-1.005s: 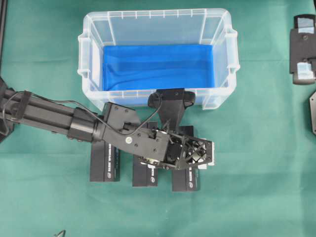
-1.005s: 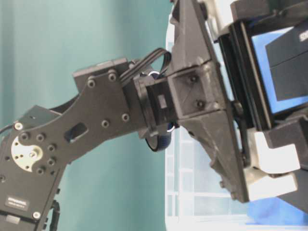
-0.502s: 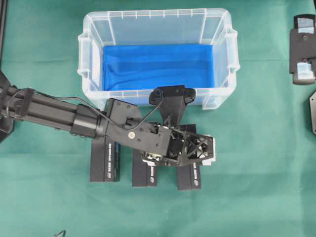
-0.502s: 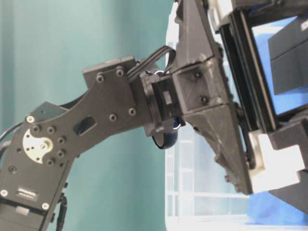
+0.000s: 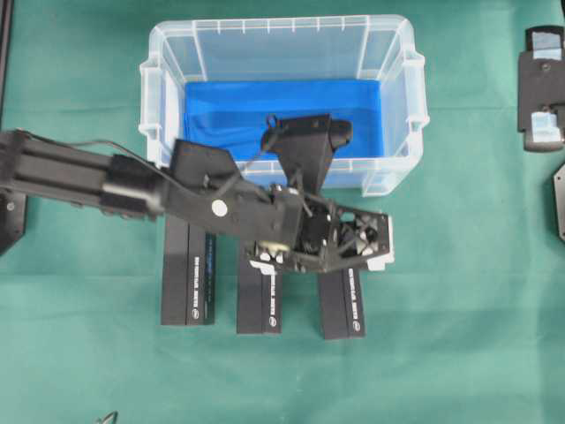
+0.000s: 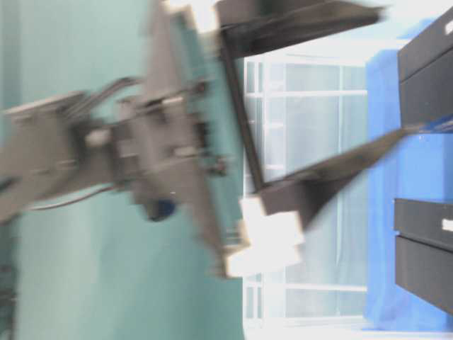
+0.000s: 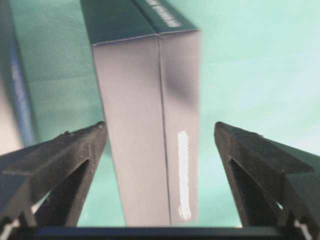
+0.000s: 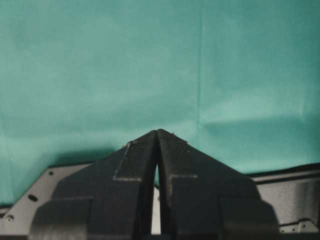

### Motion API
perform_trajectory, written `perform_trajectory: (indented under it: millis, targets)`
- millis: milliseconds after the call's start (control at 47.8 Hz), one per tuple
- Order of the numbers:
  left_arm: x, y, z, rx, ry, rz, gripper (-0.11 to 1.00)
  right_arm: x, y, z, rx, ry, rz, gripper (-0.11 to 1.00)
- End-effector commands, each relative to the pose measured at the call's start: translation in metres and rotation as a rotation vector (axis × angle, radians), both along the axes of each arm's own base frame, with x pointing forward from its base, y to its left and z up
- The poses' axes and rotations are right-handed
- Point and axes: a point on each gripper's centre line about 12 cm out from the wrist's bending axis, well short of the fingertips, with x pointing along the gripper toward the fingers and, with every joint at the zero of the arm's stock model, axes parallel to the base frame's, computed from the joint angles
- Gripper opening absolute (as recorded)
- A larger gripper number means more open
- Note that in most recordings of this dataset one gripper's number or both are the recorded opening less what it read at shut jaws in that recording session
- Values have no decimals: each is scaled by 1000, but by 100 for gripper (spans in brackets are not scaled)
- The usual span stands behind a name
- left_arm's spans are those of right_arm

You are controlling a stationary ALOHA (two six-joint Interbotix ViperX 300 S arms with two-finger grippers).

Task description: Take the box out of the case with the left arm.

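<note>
- Boxes, three long black cardboard ones [image 5: 187, 278], lie side by side on the green bench [image 5: 459, 336] just in front of the clear plastic case [image 5: 278, 53], whose blue lining holds nothing; the left arm's black gripper [image 5: 353, 246] hovers above the rightmost box [image 5: 342, 305].
- Table-level view: blurred.
- Left wrist view: jaws wide apart, straddling that box [image 7: 150, 125] without contact.
- Right wrist view: the right gripper [image 8: 157, 137] shows jaws closed, empty.
</note>
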Motion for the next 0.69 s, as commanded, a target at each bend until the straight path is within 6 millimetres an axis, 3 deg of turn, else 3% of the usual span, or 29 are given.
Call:
perform_trajectory:
  millis: [0,356,670]
  targets:
    - [-2,7,41,2,-76,-3,87,1,0,4,-4,-15,3,3]
    - [14,15,83,17,-187,-36,87,1,0,4,-4,-16,2,3]
    - [9,16,79,28,-140,-45,87,1,0,4,-4,-16,3,3]
